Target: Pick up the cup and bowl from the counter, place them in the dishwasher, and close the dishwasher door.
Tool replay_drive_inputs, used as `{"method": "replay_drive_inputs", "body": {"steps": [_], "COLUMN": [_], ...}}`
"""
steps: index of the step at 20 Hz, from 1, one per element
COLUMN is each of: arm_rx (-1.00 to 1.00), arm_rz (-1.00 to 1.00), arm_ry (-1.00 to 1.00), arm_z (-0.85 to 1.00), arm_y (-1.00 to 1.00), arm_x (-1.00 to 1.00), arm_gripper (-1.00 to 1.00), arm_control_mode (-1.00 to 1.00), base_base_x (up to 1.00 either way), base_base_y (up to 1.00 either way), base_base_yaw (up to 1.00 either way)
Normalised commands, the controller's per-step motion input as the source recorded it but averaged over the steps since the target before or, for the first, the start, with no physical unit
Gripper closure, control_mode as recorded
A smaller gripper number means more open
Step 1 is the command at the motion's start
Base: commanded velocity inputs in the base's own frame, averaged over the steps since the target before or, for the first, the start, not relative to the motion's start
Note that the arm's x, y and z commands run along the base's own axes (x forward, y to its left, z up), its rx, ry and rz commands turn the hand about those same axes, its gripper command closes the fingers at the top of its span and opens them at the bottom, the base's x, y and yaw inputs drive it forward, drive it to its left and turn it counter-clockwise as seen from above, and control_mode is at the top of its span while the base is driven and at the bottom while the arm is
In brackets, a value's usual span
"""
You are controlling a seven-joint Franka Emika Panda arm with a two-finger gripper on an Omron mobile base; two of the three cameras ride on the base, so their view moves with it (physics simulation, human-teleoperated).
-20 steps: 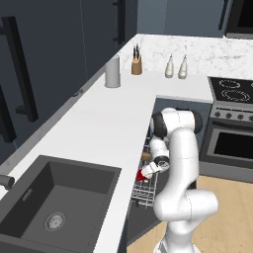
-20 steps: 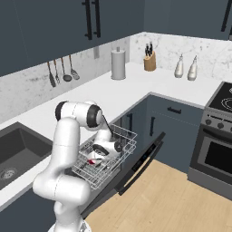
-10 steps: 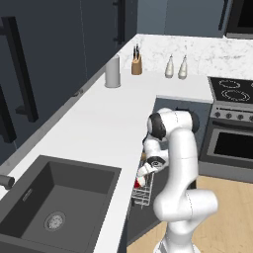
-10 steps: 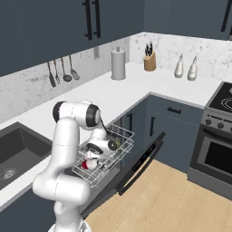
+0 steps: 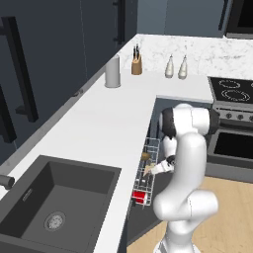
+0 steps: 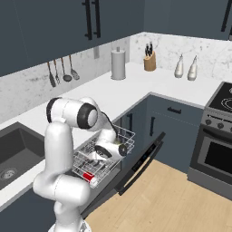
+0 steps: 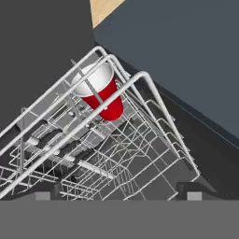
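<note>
The hand hangs low over the pulled-out wire rack of the dishwasher, its jaws spread wide and holding nothing. The cup lies on its side in the rack, its white mouth turned toward the rack's rim; from the base cameras it shows as a red patch at the near end of the rack, apart from the hand. In the left base view a small tan-brown shape, probably the bowl, sits in the rack just beside the hand, though it is too small to be sure. The dishwasher door hangs open, tilted down toward the wooden floor. The white bench runs from the dark sink in the near left to the far corner, where a grey canister, a knife block and two bottles stand.
</note>
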Motion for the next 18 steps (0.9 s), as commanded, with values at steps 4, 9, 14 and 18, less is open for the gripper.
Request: {"method": "replay_drive_inputs", "body": {"steps": [4, 9, 14, 18], "arm_rx": [0.35, 0.31, 0.28, 0.21], "arm_rz": [0.0, 0.0, -0.03, -0.01], "arm_ry": [0.05, 0.18, 0.47, 0.52], "arm_z": [1.0, 1.0, 1.0, 0.57], "arm_y": [-0.58, -0.68, -0.88, -0.96], "arm_x": [-0.05, -0.06, -0.21, -0.16], "arm_gripper": [-1.0, -1.0, -1.0, -1.0], "arm_control_mode": [-1.0, -1.0, -1.0, -1.0], "base_base_x": [0.0, 0.0, 0.0, 0.0], "base_base_y": [0.0, 0.0, 0.0, 0.0], "base_base_yaw": [0.0, 0.0, 0.0, 0.0]}}
